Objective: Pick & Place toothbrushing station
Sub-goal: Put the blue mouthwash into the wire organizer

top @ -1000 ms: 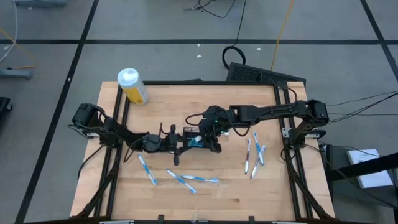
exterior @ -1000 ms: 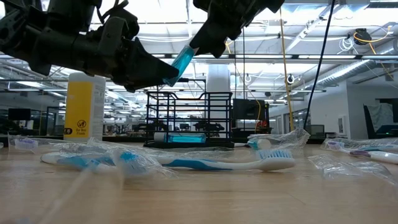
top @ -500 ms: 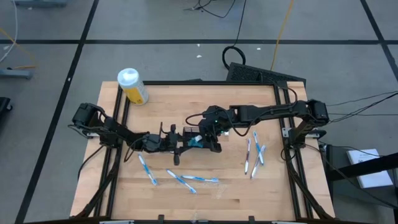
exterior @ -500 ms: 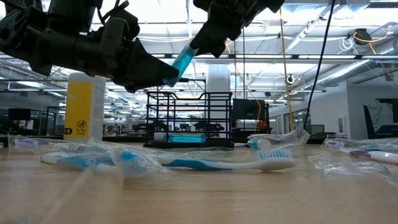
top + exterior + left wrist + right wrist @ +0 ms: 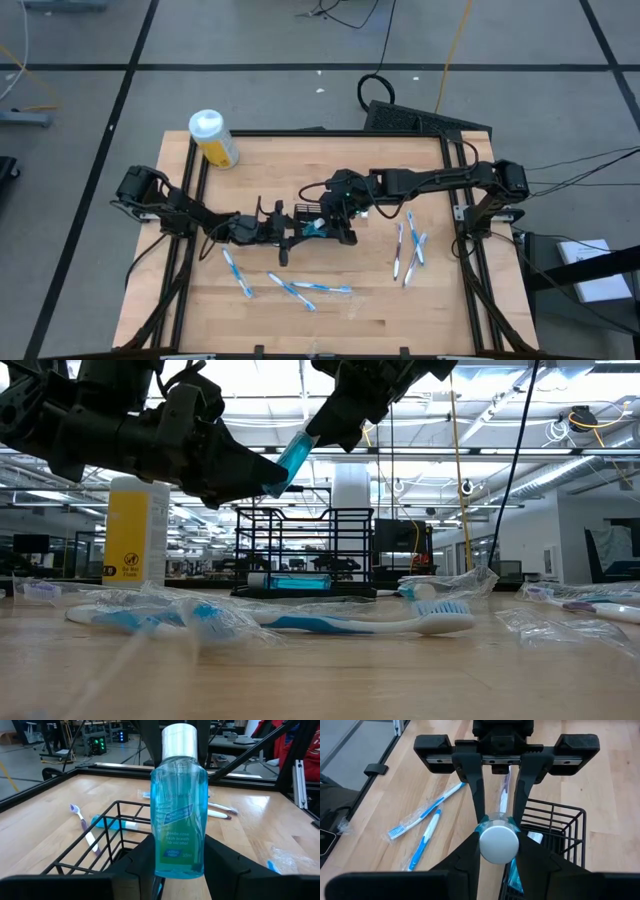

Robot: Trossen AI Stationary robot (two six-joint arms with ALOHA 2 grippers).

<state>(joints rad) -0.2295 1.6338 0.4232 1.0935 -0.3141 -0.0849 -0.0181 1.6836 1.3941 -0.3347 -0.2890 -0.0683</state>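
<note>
**A:** How far along was the station?

**B:** Partly filled, I'd judge. The black wire basket [image 5: 308,224] stood mid-surface with one teal tube [image 5: 112,823] and a toothbrush [image 5: 85,830] already inside. A small bottle of blue mouthwash [image 5: 178,805] was held in the air just above it.

**A:** Held by which hand?

**B:** Both. The left hand [image 5: 178,865] was clamped on its lower body, and the right hand [image 5: 498,851] was clamped just under its white cap [image 5: 497,843], a handover by the look of it.

**A:** What was left?

**B:** The bottle had to go in, and most brushes lay loose on the surface [image 5: 360,310]: some in front of the basket [image 5: 285,287], more to the right [image 5: 408,250] (several in clear wrappers). The yellow bottle [image 5: 213,139] stood at the far left corner.
</note>
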